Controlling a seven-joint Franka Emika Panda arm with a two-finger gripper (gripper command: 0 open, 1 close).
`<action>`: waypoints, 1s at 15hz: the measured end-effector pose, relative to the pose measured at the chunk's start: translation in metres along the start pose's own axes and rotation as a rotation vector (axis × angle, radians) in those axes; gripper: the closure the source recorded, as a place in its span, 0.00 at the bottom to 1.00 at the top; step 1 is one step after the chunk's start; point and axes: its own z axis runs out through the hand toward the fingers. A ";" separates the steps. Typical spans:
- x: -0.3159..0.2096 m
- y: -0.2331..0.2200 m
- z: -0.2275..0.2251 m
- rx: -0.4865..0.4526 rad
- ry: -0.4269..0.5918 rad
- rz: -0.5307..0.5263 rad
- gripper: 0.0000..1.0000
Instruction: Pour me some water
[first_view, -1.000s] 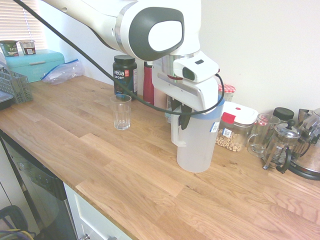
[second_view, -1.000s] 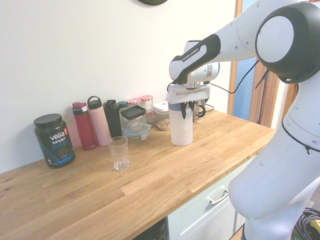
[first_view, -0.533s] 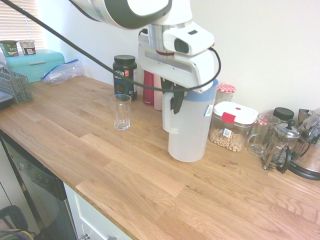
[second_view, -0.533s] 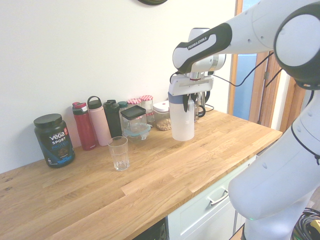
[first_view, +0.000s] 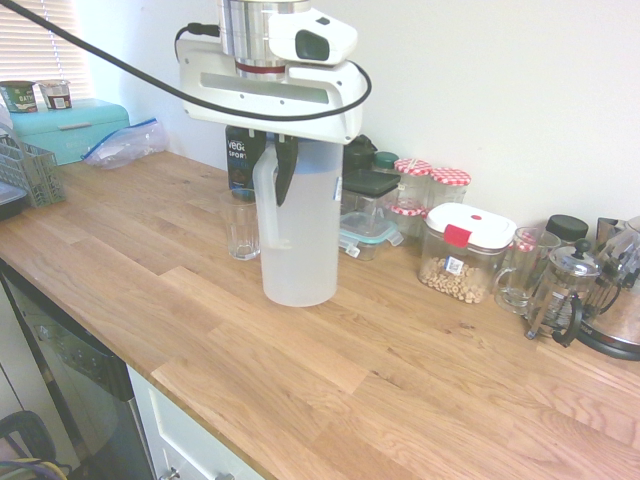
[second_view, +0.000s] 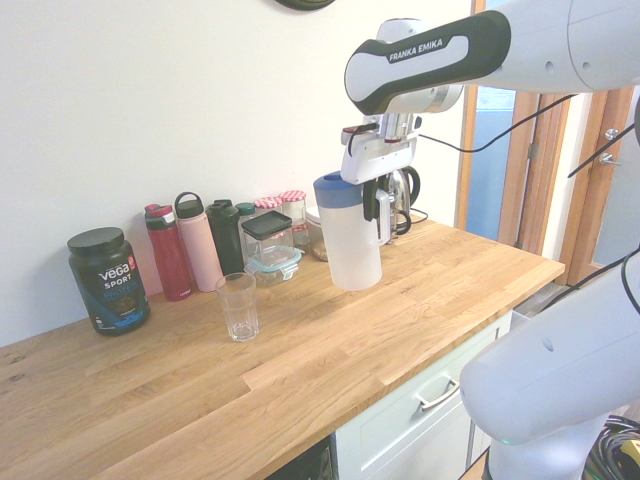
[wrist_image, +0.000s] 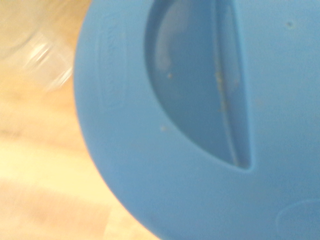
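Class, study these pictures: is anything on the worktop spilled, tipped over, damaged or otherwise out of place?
Nothing stands out. The frosted white plastic pitcher with a blue lid hangs upright from the gripper, clear of the wooden worktop. The small clear drinking glass stands upright, no spill visible.

frosted white pitcher (second_view: 353, 238) with blue lid (wrist_image: 200, 120), upright and lifted clear of the wooden counter (second_view: 330, 345), its water barely discernible.

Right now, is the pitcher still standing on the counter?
No: in the second exterior view the pitcher hangs upright from the fingers clamped on its handle, its base clear of the counter.
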 end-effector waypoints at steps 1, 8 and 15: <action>-0.004 -0.009 0.001 -0.003 -0.010 -0.063 1.00; -0.005 -0.061 0.003 -0.033 -0.076 -0.426 1.00; 0.015 -0.119 0.019 -0.198 -0.110 -0.495 1.00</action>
